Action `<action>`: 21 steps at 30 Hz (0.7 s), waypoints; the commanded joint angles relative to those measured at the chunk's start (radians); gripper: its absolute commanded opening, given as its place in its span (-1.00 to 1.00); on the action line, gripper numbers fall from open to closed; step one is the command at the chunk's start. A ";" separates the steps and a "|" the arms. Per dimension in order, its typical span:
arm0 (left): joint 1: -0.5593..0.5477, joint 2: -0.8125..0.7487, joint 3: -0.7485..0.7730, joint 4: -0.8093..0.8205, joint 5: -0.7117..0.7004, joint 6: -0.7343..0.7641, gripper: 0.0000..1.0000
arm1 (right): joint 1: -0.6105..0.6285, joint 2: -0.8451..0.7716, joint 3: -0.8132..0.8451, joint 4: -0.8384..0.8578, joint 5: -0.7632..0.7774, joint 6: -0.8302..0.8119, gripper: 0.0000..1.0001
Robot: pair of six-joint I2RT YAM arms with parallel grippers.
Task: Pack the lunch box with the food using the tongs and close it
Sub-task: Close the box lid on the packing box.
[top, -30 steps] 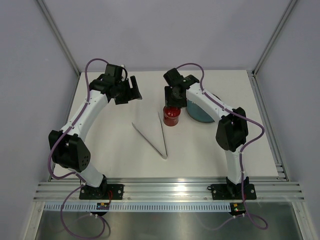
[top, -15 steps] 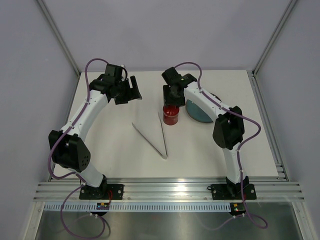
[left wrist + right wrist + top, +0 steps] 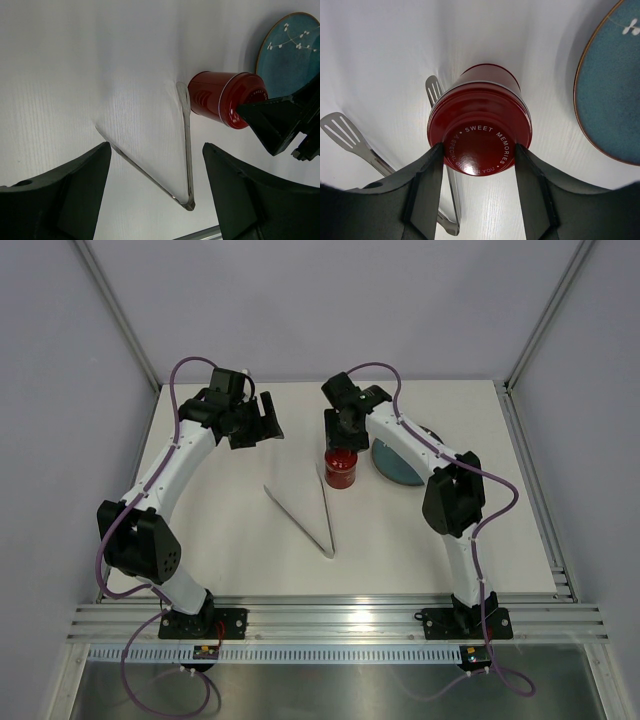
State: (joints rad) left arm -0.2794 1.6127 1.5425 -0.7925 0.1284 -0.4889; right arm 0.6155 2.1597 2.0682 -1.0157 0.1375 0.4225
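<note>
The red lunch box (image 3: 341,473) stands upright mid-table with its round red lid (image 3: 480,142) on top. My right gripper (image 3: 479,146) reaches down over it, and both fingers press the lid's rim from either side. The silver tongs (image 3: 312,512) lie flat in a V just left of the lunch box (image 3: 220,97), one tip beside its base. My left gripper (image 3: 156,147) hangs open above the table at the back left (image 3: 262,425), with nothing between its fingers. The food is out of view.
A flat blue-grey plate (image 3: 402,466) lies right of the lunch box, partly under my right arm. The table's aluminium front rail (image 3: 330,612) runs along the near edge. Grey walls stand on both sides.
My right gripper has shifted slightly left, still on the lunch box top. The left arm and the tongs have not moved.
</note>
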 commanded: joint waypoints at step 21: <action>0.005 -0.008 0.004 0.012 -0.009 0.024 0.57 | 0.016 0.176 0.339 -0.268 0.031 -0.060 0.11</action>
State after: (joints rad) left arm -0.2794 1.6127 1.5425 -0.7929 0.1272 -0.4862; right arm 0.6212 2.3093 2.3589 -1.2480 0.1654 0.3874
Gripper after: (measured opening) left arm 0.780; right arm 0.609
